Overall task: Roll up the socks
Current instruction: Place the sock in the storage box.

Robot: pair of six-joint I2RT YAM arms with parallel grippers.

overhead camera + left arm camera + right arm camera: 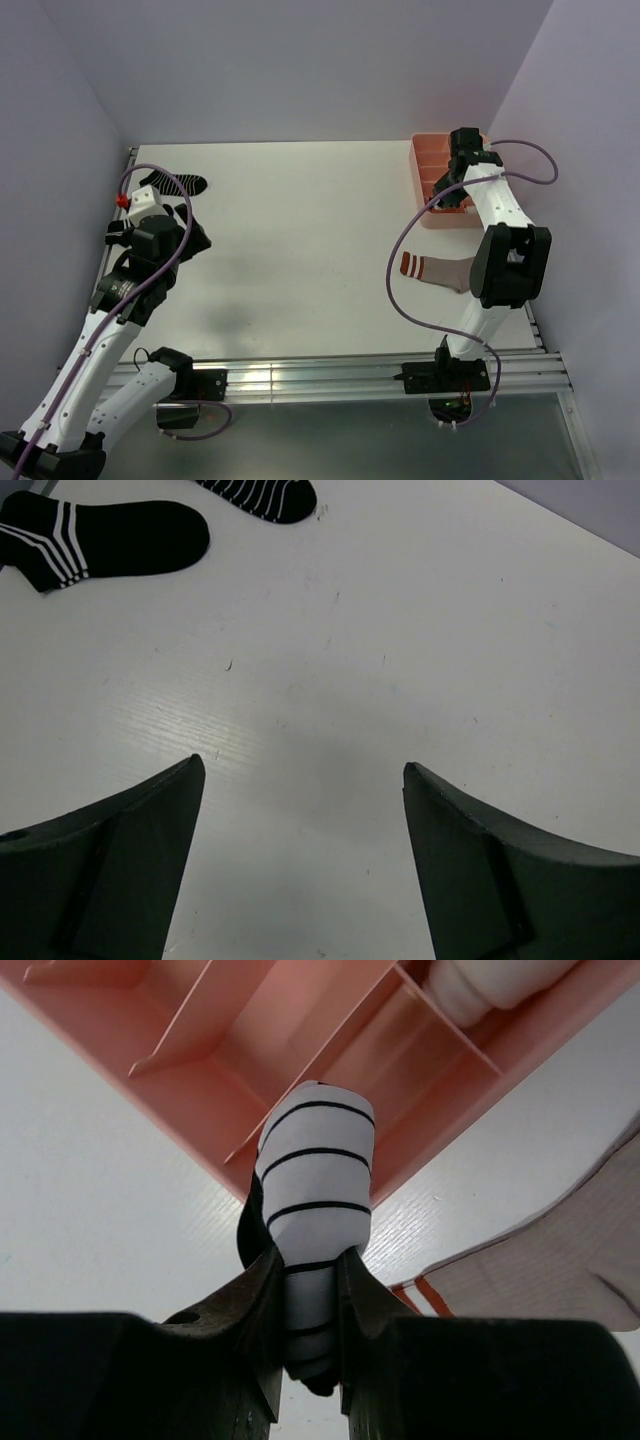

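Lab booth: blank walls (300, 70), railed table (300, 250)

overhead from behind, wrists close above table (300, 250)

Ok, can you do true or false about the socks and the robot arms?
1. The right gripper is shut on a rolled white sock with thin black stripes. True.
2. The left gripper holds a black sock. False: it is open and empty; the black white-striped socks lie apart from it on the white table.
3. The taupe sock with a red-and-white cuff lies in the pink plastic divided tray. False: it lies on the table outside it.
4. A plain white sock sits in a tray compartment. True.
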